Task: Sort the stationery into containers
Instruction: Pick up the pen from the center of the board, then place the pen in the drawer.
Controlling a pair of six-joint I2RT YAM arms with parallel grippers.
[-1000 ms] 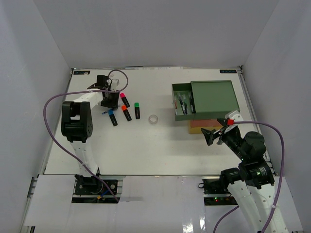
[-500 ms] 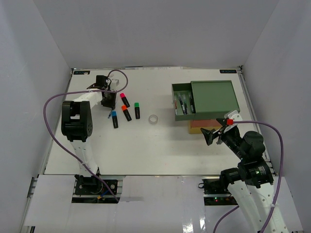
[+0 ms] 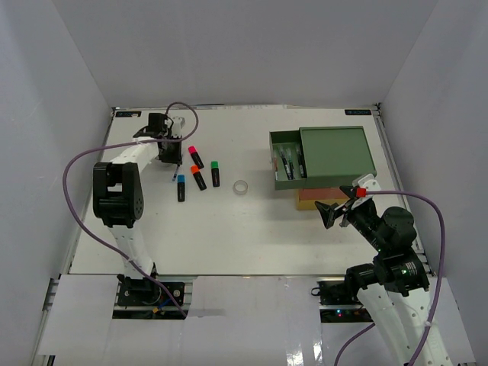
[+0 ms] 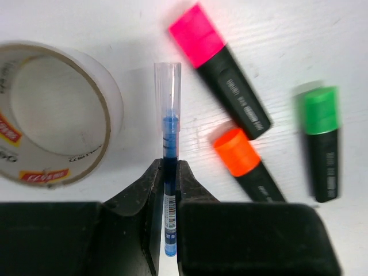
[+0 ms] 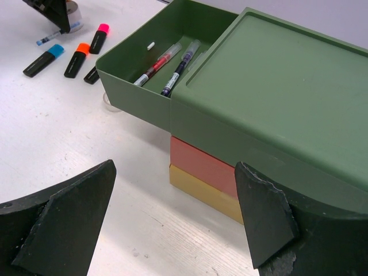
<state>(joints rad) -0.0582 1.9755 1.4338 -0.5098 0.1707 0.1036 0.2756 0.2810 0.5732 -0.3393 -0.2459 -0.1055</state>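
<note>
Left wrist view showed the left gripper [image 4: 167,175] pinching a thin blue pen [image 4: 171,109] by its rear, between a tape roll [image 4: 106,109] and a pink highlighter [image 4: 221,66], likely bound for the pulled-open green drawer [image 5: 132,95] holding pens [image 5: 164,60]. The right gripper [image 5: 172,201] hung spread beside it. The table [image 3: 252,229] and the walls [image 3: 252,53] were plain white.

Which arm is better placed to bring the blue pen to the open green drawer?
Left. The left gripper looks closed on the blue pen beside the tape roll, so it only has to carry it across. The right gripper is open and empty near the green drawer, far from the pen.
</note>
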